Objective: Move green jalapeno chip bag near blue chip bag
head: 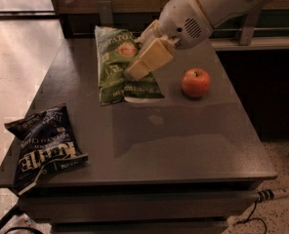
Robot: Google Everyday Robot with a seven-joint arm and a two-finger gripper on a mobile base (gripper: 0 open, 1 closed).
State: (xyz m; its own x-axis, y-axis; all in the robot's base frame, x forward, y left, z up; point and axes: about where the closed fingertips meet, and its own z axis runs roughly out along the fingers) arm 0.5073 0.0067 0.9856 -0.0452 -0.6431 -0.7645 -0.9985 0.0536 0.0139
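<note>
At far centre of table (183,140), gripper (137,71) down on green bag (116,79); grasping or not, cannot tell. Bag left of apple (196,83). Blue bag (44,145) near left, well apart. Whole carry left to do.

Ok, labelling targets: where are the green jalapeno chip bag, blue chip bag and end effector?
green jalapeno chip bag (113,69), camera view, its green face.
blue chip bag (47,156), camera view, its white lettering.
end effector (137,71), camera view, tip, over the green jalapeno chip bag.
</note>
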